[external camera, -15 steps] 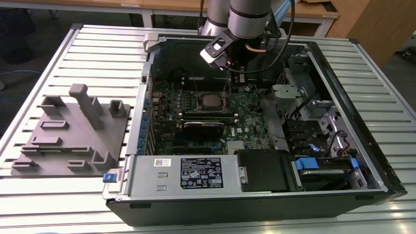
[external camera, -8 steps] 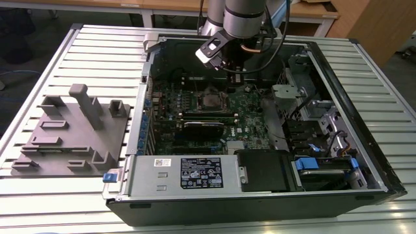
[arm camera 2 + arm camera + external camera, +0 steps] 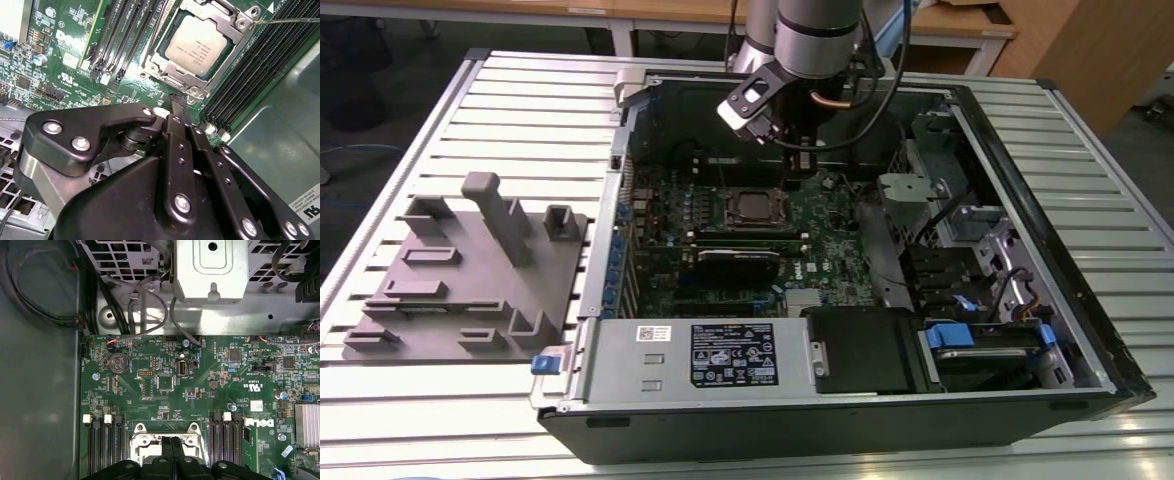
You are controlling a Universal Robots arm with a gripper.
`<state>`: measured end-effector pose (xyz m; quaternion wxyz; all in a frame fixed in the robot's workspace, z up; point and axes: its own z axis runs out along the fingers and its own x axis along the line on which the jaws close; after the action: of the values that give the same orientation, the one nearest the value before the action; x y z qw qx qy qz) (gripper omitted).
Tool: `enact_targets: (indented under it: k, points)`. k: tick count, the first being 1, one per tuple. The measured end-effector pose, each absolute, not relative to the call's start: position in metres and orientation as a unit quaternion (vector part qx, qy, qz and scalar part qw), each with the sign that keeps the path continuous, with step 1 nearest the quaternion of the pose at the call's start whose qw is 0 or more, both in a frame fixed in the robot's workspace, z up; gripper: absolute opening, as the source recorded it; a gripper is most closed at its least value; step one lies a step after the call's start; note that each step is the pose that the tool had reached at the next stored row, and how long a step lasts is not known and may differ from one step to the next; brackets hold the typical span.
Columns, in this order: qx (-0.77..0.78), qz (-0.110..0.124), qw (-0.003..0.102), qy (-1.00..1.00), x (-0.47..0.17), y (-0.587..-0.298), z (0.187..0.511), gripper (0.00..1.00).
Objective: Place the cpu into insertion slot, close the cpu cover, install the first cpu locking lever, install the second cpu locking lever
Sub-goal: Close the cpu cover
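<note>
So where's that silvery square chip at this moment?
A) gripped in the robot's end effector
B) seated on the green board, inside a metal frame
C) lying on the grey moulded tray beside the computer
B: in the second wrist view the cpu lies on the green motherboard, framed by the cpu cover, apart from the end effector.

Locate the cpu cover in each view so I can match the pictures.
Exterior view: the cpu cover sits mid-motherboard, just to the exterior view's left of the claw.
Second wrist view: the cover lies flat around the cpu, beyond the claw.
First wrist view: the cover is partly hidden behind the claw.
Shared landmark: the claw beside the cover.
</note>
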<state>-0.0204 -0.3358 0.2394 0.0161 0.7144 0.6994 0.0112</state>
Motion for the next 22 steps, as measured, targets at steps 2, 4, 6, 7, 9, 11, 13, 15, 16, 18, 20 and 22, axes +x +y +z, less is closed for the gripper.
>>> enact_targets:
  k: [2,4,6,7,9,11,13,15,16,18,20,22]
  points:
    - [0.714,0.011,0.016,0.699,-0.020,-0.336,0.239,0.10]
    - [0.714,0.011,0.016,0.699,-0.021,-0.336,0.239,0.10]
    - [0.714,0.011,0.016,0.699,-0.022,-0.336,0.239,0.10]
    - [0.714,0.011,0.016,0.699,-0.022,-0.336,0.239,0.10]
    - [0.714,0.011,0.016,0.699,-0.023,-0.336,0.239,0.10]
    - [0.714,0.011,0.016,0.699,-0.024,-0.336,0.239,0.10]
    - [0.714,0.011,0.016,0.699,-0.026,-0.336,0.239,0.10]
    - [0.714,0.011,0.016,0.699,-0.029,-0.336,0.239,0.10]
    - [0.714,0.011,0.016,0.699,-0.030,-0.336,0.239,0.10]
    - [0.714,0.011,0.016,0.699,-0.033,-0.336,0.238,0.10]
    - [0.714,0.011,0.016,0.699,-0.036,-0.336,0.238,0.10]
    - [0.714,0.011,0.016,0.699,-0.039,-0.336,0.238,0.10]
